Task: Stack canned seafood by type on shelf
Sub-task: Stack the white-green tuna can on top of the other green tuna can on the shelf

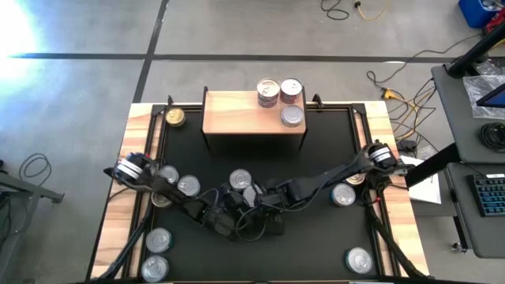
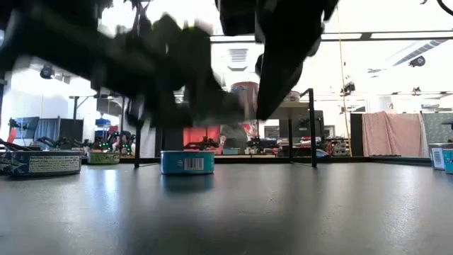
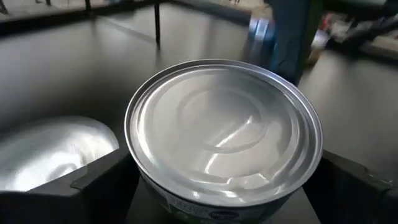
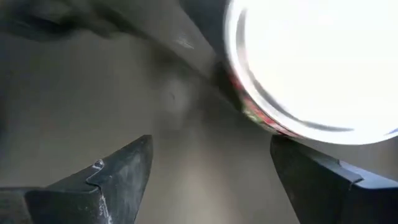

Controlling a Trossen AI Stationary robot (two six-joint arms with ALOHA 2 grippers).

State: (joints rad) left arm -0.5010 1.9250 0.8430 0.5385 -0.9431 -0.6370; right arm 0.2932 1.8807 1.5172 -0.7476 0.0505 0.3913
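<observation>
- The shelf point(image 1: 237, 112) is showing a pale, light-wood top on thin black legs.
- The mat point(image 1: 316, 150) is showing plain black, inside the table point(image 1: 140, 126) rim of light wood.
- Most tins are showing silver lids, such as one point(image 3: 224, 134) with concentric rings.
- One tin point(image 1: 175, 117) is showing a gold lid.
- One tin point(image 2: 187, 161) is showing a blue side with a white barcode patch.
- Another tin point(image 4: 311, 68) is showing a red-patterned side.

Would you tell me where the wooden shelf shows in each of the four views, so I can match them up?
High view: the shelf sits top centre, cans on its right end.
Low view: its thin black legs rise in the background, behind the arms.
Left wrist view: only black legs, beyond the silver-lidded can.
Right wrist view: not in it.
Shared landmark: the black mat.
</observation>
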